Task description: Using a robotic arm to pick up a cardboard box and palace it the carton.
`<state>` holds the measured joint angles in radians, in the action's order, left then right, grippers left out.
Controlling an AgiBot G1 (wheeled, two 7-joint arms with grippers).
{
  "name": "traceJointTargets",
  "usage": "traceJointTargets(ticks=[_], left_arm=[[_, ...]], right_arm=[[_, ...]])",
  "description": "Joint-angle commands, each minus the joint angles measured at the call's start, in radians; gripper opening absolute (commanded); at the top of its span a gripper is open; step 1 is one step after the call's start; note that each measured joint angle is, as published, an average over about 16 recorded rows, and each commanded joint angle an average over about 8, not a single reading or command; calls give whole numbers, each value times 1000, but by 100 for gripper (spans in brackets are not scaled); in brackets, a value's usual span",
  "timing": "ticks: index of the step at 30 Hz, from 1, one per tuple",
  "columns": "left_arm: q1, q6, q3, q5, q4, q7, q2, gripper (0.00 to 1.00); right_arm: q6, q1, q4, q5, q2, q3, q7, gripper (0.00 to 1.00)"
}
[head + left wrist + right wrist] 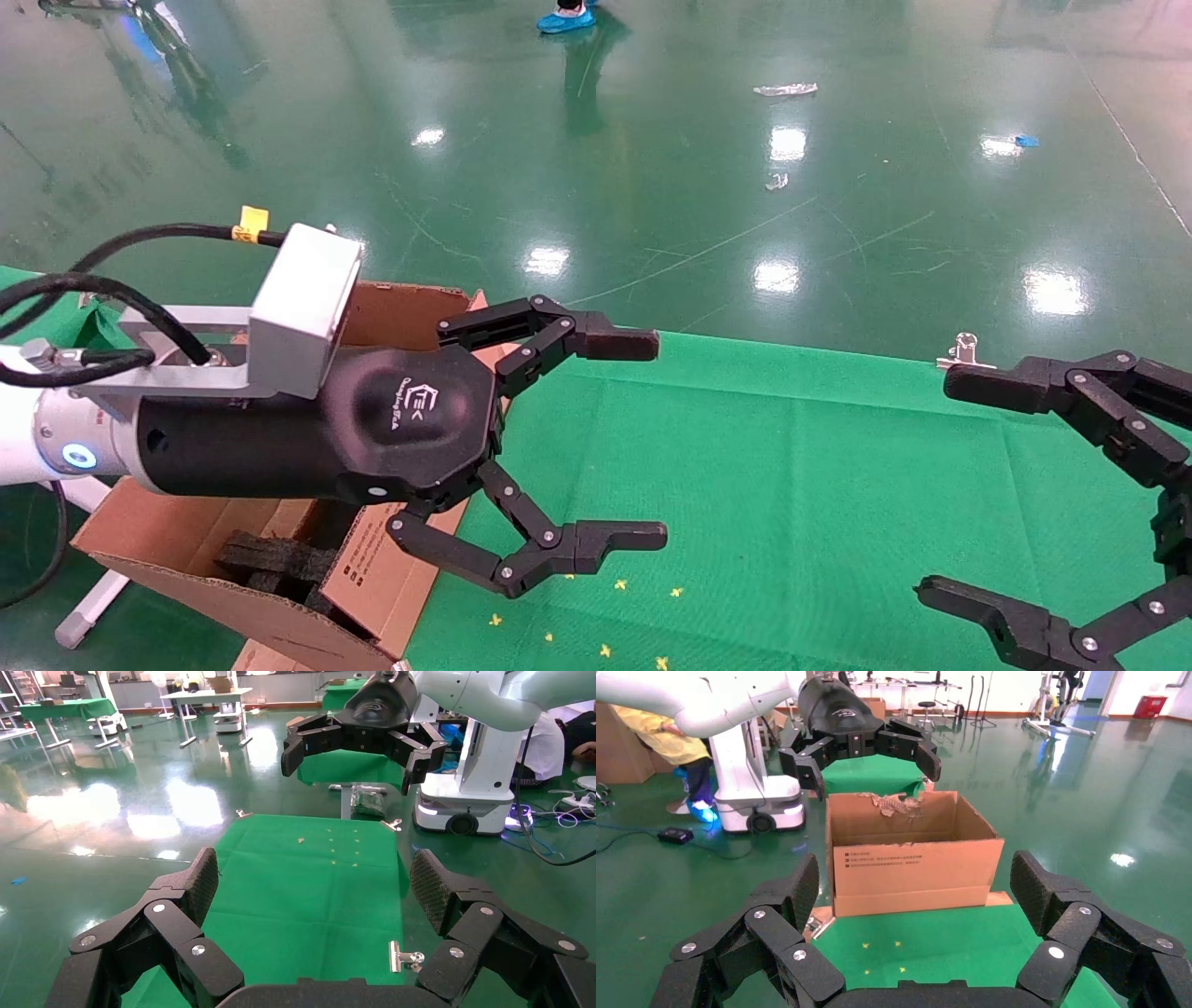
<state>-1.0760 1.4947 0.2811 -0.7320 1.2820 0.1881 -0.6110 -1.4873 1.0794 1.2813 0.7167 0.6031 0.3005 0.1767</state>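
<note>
The cardboard box is in sight in the head view and the right wrist view. The carton (168, 533) stands open at the left end of the green table, with black foam pieces (272, 559) inside; the right wrist view shows its printed flap (916, 867). My left gripper (656, 440), on the white-sleeved robotic arm, hangs open just past the carton's right edge, above the cloth, with nothing between its fingers (190, 885). My right gripper (936, 486) is open and empty at the table's right end, facing the carton. Each wrist view shows the other gripper across the table: the right one (351, 766) and the left one (873, 769).
A green cloth (792, 466) covers the table, held by metal clips (964, 352) (405, 957). Small yellow marks (605, 615) dot its front. Beyond the table lies a shiny green floor with scraps of litter (785, 89).
</note>
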Motion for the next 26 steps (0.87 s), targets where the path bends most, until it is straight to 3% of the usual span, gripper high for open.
traceJointTargets(ticks=[1,26], left_arm=[[0,0,0,0,0,0,0,100],[0,0,0,0,0,0,0,100]], right_arm=[[0,0,0,0,0,0,0,100],[0,0,0,0,0,0,0,100]])
